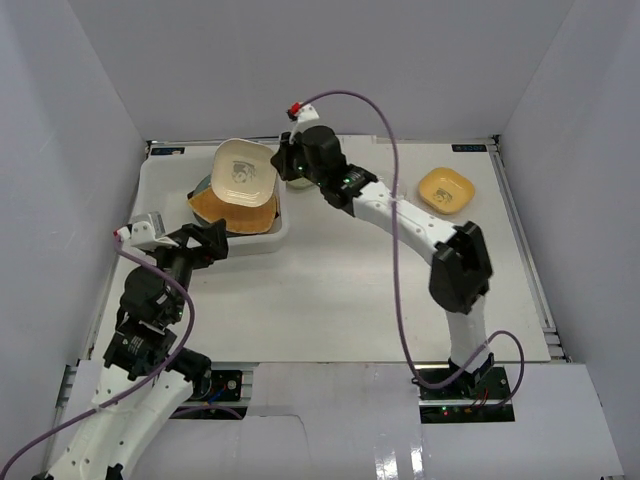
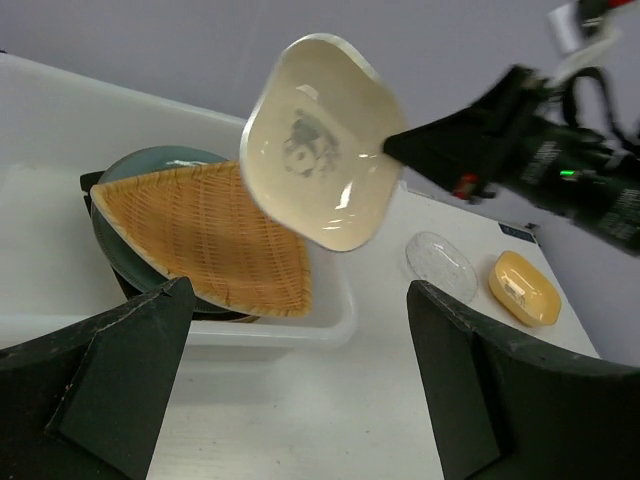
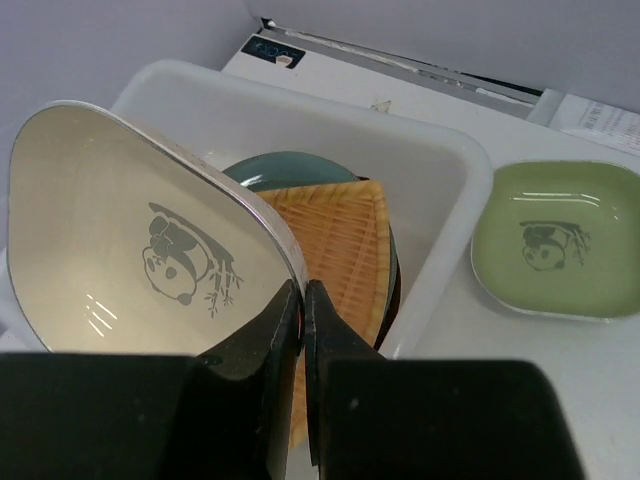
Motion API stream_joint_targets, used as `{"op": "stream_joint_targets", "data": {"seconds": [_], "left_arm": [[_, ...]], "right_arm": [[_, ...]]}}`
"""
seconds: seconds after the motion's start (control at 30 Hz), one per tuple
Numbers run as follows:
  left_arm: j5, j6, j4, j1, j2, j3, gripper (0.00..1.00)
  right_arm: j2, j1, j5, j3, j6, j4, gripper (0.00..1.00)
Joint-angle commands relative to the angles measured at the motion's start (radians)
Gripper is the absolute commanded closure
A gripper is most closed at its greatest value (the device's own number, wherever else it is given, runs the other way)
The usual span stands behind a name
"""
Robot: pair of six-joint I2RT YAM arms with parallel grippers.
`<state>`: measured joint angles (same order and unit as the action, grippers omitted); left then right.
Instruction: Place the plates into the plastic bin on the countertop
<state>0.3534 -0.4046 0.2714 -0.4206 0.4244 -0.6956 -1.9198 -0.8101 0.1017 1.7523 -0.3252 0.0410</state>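
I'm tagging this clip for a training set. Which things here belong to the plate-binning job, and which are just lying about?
Job: plastic bin; cream panda dish pinched in the right fingers over it; woven fan plate and blue-grey plate inside; green dish, clear dish, yellow dish out on the countertop.
Just there: purple cable; blue label at the back edge; left fingers, open.

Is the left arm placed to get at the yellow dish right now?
Probably not: the yellow dish sits far right, and the right arm, holding a cream dish, stretches across the way.
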Motion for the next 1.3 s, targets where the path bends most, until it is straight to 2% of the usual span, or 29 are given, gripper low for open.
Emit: {"op": "stream_joint_targets", "data": {"seconds": [0.0,0.07,0.13,0.17,0.2,0.23,0.3,0.33,0.47,0.6,0.73,0.87,1.03,1.2,1.23,1.27], "left_arm": [[0.026,-0.005,-0.008,0.009,-0.033,0.010,0.02],[0.013,0.000,-0.009,0.011,-0.026,0.007,0.02],[-0.001,-0.002,-0.003,0.013,-0.004,0.002,0.02],[-0.008,-0.003,-0.001,0.011,0.000,0.001,0.02],[-0.020,-0.003,-0.001,0.011,0.008,-0.001,0.02],[-0.027,-0.003,-0.004,0.013,0.010,-0.001,0.02],[-0.033,-0.003,-0.004,0.011,0.013,-0.002,0.02],[-0.036,-0.003,-0.005,0.013,0.013,-0.002,0.02],[-0.044,-0.002,-0.006,0.011,0.016,-0.002,0.02],[-0.051,-0.003,-0.008,0.014,0.024,-0.004,0.02],[-0.065,-0.005,-0.011,0.025,0.040,-0.005,0.02],[-0.076,-0.005,-0.011,0.031,0.057,-0.004,0.02],[-0.091,-0.005,-0.014,0.045,0.074,-0.005,0.02],[-0.110,-0.008,-0.018,0.059,0.091,-0.007,0.02],[-0.110,-0.007,-0.018,0.059,0.094,-0.005,0.02],[-0.110,-0.008,-0.020,0.062,0.094,-0.007,0.02]], "right_arm": [[-0.214,0.002,0.006,0.296,0.060,-0.179,0.92],[-0.328,0.002,0.020,0.413,0.052,-0.256,0.92],[-0.358,0.003,0.001,0.470,0.038,-0.244,0.89],[-0.358,0.003,-0.003,0.467,0.035,-0.233,0.82],[-0.352,0.002,-0.008,0.449,0.037,-0.222,0.60],[-0.341,0.003,0.004,0.438,0.043,-0.205,0.49],[-0.299,0.026,0.004,0.397,0.043,-0.188,0.36],[-0.280,0.038,-0.026,0.376,0.038,-0.176,0.34],[-0.188,0.139,-0.079,0.227,-0.015,-0.081,0.34],[-0.238,0.259,-0.013,0.200,-0.024,-0.075,0.34],[-0.376,0.324,0.001,0.295,-0.031,-0.088,0.29],[-0.516,0.365,-0.010,0.479,-0.043,-0.125,0.24],[-0.620,0.376,-0.091,0.507,-0.115,-0.078,0.24],[-0.677,0.373,-0.161,0.475,-0.205,-0.015,0.30],[-0.691,0.373,-0.168,0.467,-0.218,-0.009,0.34],[-0.691,0.374,-0.171,0.457,-0.235,0.019,0.44]]}}
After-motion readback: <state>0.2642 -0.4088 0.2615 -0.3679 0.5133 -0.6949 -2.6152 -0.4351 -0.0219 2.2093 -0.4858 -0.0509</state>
